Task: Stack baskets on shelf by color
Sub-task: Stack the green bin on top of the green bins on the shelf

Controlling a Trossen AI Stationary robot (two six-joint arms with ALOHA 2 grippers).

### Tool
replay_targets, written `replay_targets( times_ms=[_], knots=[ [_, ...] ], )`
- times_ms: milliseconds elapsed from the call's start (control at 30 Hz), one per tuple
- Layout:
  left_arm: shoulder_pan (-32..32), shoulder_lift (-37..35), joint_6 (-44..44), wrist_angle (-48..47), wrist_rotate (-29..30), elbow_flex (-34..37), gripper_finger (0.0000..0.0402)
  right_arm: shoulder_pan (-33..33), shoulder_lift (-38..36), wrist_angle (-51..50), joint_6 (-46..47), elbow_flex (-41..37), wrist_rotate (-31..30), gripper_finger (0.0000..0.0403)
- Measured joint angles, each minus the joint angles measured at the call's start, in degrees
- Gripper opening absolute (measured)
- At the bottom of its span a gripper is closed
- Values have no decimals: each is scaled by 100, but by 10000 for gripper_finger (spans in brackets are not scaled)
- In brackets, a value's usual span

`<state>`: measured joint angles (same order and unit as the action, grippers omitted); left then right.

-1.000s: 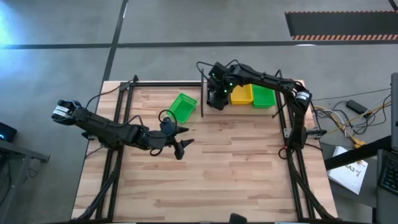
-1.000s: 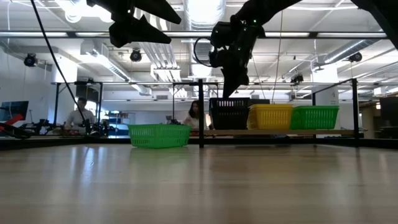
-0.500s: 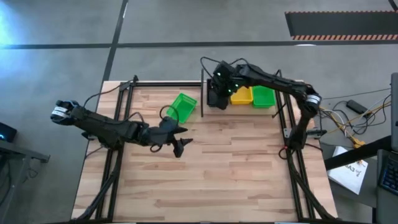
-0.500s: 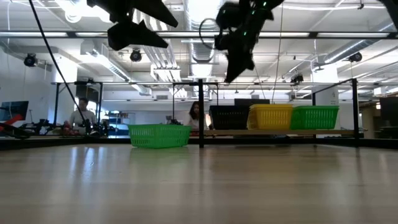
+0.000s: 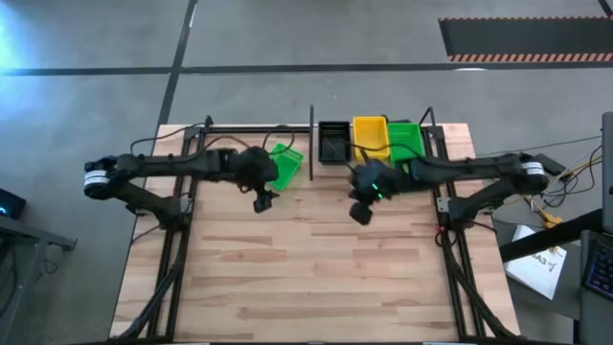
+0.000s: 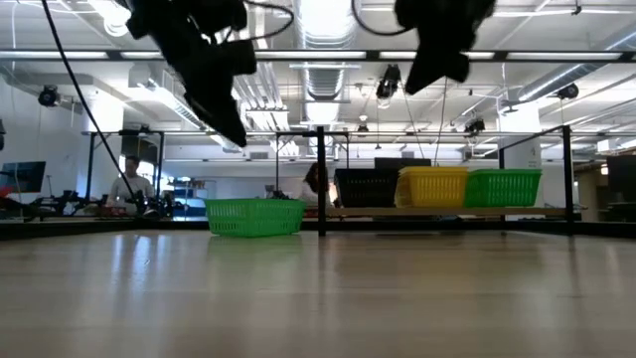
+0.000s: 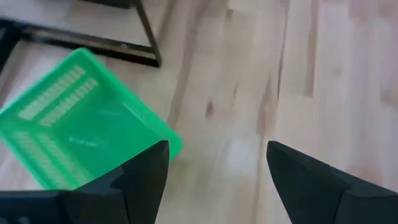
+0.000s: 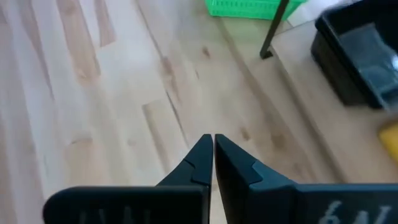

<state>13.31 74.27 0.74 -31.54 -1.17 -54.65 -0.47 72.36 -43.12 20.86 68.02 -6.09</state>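
A loose green basket [image 5: 281, 165] rests bottom-down on the tabletop left of the shelf's black post [image 5: 312, 144]; in the low view this green basket [image 6: 255, 216] stands alone. On the shelf board [image 6: 447, 211] stand a black basket [image 5: 333, 142], a yellow basket [image 5: 370, 139] and a green one [image 5: 406, 142] side by side. My left gripper [image 5: 264, 203] hangs open just near-left of the loose basket [image 7: 81, 124], above the table. My right gripper [image 5: 361, 213] is shut and empty, on the near side of the shelf, above bare wood [image 8: 213, 140].
Black metal frame rails [image 5: 182, 192] run along the table's left and right sides [image 5: 442, 206]. The wide near half of the butcher-block top [image 5: 316, 278] lies bare. People sit in the room beyond the table [image 6: 127, 181].
My right gripper has risen off the black basket on the shelf, leaving it there, and drawn back toward the table's near edge. My left gripper has swung toward the far edge and come down closer to the loose green basket, turning as it went.
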Motion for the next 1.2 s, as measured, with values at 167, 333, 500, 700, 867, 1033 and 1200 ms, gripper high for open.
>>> replay_targets(
  times_ms=[167, 333, 500, 700, 867, 1033, 1200],
  knots=[
    [474, 538, 1144, -397, -347, 4, 255, 927, -700, 23, 1200, -482, -969, 9],
    [587, 1168, 1536, -447, -256, 1, 255, 1555, -1203, 5, 2118, -742, -1929, 9],
    [592, 1659, 1610, -394, 718, -113, 251, 1801, -1407, 21, 2546, -807, -2324, 9],
    [535, 1562, 1308, -309, 976, -183, 216, 1826, -1308, 4, 2532, -689, -2358, 9],
    [506, 1095, 1338, 0, 995, -172, 196, 1823, -1161, 12, 2409, -630, -2366, 9],
    [506, 735, 1563, 380, 1006, -173, 194, 1826, -1076, -8, 2411, -630, -2363, 9],
    [663, 711, 1673, 781, 987, -179, 194, 1826, -1060, 9, 2494, -630, -2347, 9]
  ],
)
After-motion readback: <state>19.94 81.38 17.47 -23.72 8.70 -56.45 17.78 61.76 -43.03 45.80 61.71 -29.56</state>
